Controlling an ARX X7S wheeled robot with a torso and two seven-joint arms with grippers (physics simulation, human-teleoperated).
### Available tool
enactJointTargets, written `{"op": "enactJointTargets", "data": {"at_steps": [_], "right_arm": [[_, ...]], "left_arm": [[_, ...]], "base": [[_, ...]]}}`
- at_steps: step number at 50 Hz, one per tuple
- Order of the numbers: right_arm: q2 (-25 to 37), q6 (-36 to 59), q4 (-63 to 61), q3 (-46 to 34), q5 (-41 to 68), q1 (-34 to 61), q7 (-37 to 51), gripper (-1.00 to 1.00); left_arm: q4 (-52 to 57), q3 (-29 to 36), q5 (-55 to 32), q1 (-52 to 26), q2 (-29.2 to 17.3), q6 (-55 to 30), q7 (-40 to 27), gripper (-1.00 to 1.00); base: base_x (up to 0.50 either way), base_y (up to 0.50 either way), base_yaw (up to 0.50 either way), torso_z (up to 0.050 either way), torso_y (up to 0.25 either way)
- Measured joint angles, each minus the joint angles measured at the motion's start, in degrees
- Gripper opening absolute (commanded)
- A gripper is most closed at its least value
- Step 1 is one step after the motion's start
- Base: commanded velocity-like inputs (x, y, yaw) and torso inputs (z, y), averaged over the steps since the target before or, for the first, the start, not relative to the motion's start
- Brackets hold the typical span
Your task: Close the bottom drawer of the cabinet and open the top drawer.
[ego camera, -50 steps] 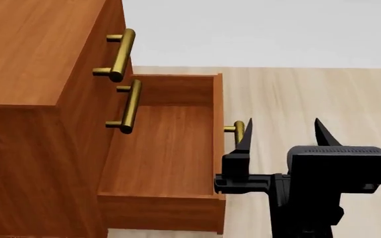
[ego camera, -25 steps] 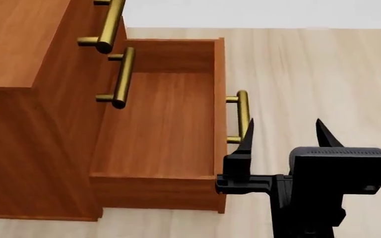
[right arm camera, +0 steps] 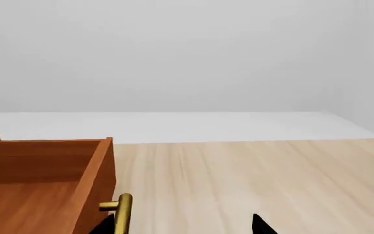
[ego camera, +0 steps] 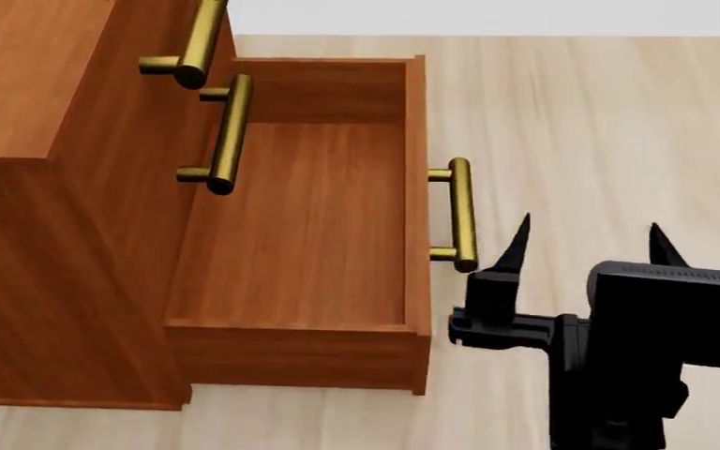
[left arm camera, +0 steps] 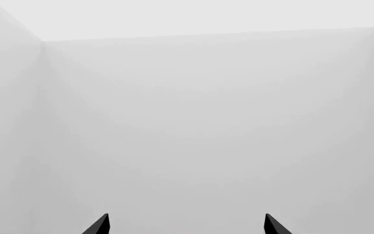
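Right tool (ego camera: 585, 242): black, two pointed fingers spread wide, nothing held; it stands over the wooden floor (ego camera: 610, 122) just beside the front of the bottom drawer (ego camera: 297, 216). Its nearer finger (ego camera: 512, 246) sits close by the lower end of that drawer's brass bar handle (ego camera: 460, 214), apart from it by a small gap; the other finger lies farther out over bare floor.

Bottom drawer: pulled far out of the cabinet (ego camera: 48, 187), interior bare, front panel facing the right tool. In the right wrist view the drawer's corner (right arm camera: 96, 170) and handle end (right arm camera: 123, 209) show at the tool's side.

Middle drawer handle (ego camera: 225, 131) and top drawer handle (ego camera: 195, 42): both beyond the open drawer from the tool, against the cabinet face; the top drawer sits flush, closed.

Left tool (left arm camera: 185, 225): fingertips set wide apart, holding nothing, facing plain pale walls (left arm camera: 206, 122); not seen from the head.
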Motion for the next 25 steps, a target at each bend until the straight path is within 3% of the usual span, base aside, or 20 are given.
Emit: {"op": "enactJointTargets", "data": {"at_steps": [25], "right_arm": [[0.33,-1.95,15.70,1.06,-2.53,4.90,1.34,1.00]], "left_arm": [[-0.31,0.50,-0.27,-0.38,-0.35,0.12,-0.40,1.00]], "base": [[0.00,0.00,0.00,0.000,0.000]]}}
